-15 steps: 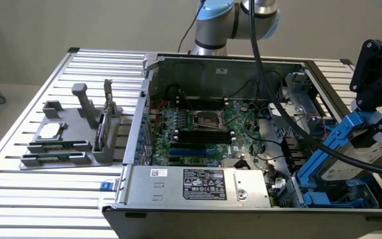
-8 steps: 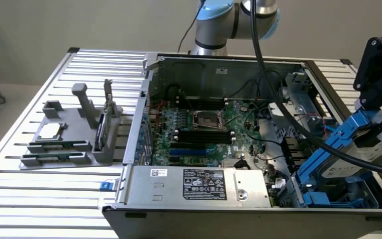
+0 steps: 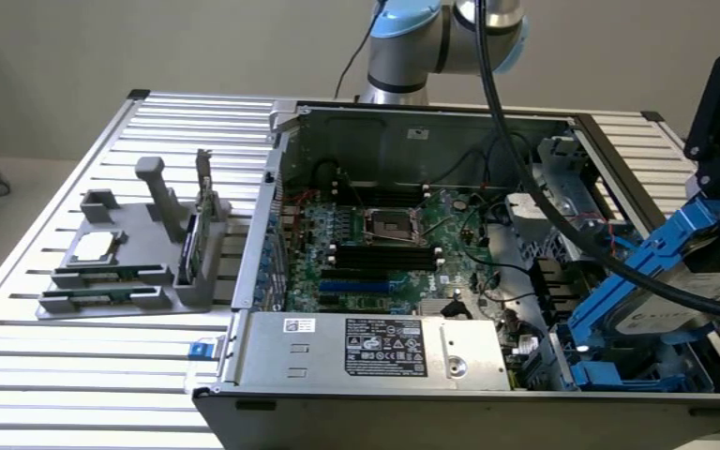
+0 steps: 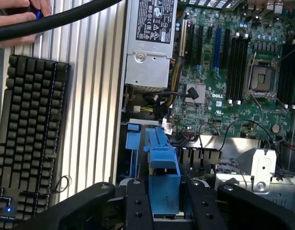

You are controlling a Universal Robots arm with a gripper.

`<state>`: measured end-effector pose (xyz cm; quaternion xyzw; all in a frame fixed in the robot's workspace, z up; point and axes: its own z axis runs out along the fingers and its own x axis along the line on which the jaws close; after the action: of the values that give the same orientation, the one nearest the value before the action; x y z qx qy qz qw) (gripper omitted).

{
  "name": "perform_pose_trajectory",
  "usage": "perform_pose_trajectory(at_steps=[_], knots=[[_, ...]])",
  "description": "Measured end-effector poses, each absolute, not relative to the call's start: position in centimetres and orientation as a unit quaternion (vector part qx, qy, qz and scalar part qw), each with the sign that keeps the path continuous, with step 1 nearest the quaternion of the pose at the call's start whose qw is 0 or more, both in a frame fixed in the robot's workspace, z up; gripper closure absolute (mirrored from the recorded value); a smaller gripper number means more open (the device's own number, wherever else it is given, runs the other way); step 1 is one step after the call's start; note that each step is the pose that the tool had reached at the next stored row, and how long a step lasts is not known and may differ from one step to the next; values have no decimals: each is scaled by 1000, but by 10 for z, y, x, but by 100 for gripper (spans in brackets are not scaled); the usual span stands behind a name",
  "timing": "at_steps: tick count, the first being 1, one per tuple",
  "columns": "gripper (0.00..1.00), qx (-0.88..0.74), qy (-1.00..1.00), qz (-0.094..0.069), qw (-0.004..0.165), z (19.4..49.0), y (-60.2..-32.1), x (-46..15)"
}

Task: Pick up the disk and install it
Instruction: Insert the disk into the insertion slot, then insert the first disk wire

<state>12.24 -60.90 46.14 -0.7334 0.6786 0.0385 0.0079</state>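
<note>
The disk [image 3: 675,309], a silver-grey drive framed by bright blue carrier rails, hangs tilted over the drive bay at the exterior view's right front corner of the open computer case [image 3: 273,187]. My black gripper [image 3: 718,223] comes down from the right and is shut on it. In the wrist view the blue carrier of the disk [image 4: 164,175] stands between my two black fingers [image 4: 137,206], with my gripper [image 4: 166,208] clamped on its sides. The disk's lower end sits close above the blue bay brackets [image 3: 600,375]; whether they touch is hidden.
The case holds a motherboard [image 3: 385,239] and a power supply [image 3: 360,347]; a thick black cable [image 3: 547,197] hangs above it. A grey fixture [image 3: 123,272] with small parts stands on the slatted table [image 3: 72,384]. A keyboard [image 4: 27,139] and a hand [image 4: 13,19] lie beside the case.
</note>
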Motion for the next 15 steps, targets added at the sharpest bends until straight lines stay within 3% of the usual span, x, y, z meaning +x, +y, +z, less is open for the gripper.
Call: perform_pose_trajectory(at_steps=[15], knots=[[67, -727, 686, 38, 8, 452, -616, 121]])
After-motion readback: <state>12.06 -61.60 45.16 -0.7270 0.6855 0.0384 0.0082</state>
